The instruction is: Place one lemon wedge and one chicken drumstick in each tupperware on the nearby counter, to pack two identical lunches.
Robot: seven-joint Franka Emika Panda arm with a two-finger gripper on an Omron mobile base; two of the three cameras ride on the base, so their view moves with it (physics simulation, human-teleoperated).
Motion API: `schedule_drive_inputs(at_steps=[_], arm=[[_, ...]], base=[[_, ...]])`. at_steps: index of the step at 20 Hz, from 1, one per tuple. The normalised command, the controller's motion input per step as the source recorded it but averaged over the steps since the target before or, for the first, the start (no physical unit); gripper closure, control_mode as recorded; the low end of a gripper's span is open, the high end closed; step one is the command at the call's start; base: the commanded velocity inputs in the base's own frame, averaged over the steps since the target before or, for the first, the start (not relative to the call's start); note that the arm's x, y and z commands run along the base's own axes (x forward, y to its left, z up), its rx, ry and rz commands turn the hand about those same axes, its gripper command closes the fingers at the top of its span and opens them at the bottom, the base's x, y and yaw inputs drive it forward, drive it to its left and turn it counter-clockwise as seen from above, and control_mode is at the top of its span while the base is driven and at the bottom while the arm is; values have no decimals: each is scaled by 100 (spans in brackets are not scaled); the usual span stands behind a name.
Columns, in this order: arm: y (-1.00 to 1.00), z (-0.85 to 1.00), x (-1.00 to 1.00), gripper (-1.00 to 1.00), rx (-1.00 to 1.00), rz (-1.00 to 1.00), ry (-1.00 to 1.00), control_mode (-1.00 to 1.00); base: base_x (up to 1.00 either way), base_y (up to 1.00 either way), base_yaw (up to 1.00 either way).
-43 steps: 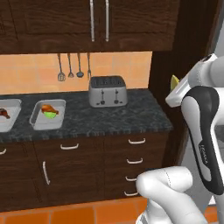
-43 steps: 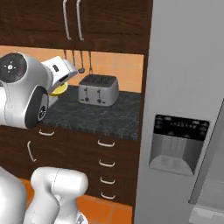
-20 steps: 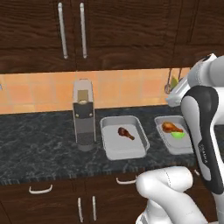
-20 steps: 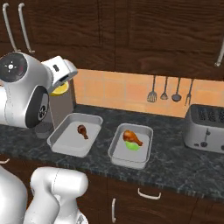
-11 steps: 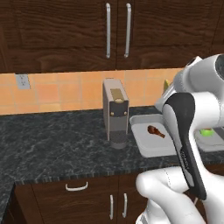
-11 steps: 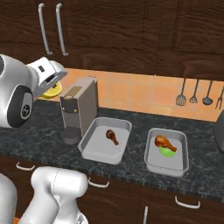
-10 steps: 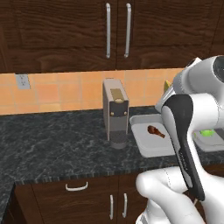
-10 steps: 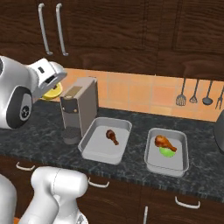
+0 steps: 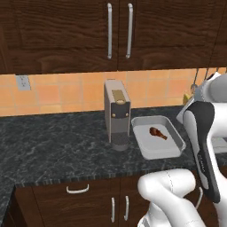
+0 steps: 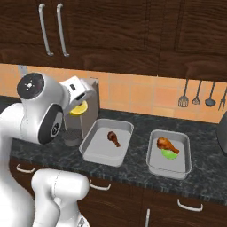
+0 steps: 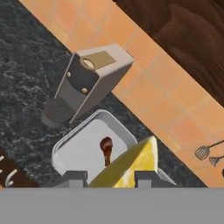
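Arm raised and folded: upper link stands near vertical, elbow high, forearm reaching forward, wrist bent so the hand tilts down. Gripper (image 11: 109, 176) held aloft, well above counter (image 10: 133, 170) level. Fingers (image 11: 75, 178) closed on the yellow lemon wedge (image 11: 129, 166), pinched between both tips. In the right base view the wedge sits just under the white hand (image 10: 76, 92).
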Motion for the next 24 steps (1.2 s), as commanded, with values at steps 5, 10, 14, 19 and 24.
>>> schedule_drive_inputs(at_steps=[5, 10, 14, 19, 24], arm=[[-12, -91, 34, 100, 15, 3, 13, -100], [0, -93, 61, 100, 17, 4, 10, -100], [-2, -86, 91, 100, 13, 4, 2, -100], [-15, -46, 73, 100, 19, 2, 14, -100], [-16, -28, 45, 100, 19, 0, 20, -100]], base=[[0, 0, 0], [0, 0, 0], [0, 0, 0], [0, 0, 0], [0, 0, 0]])
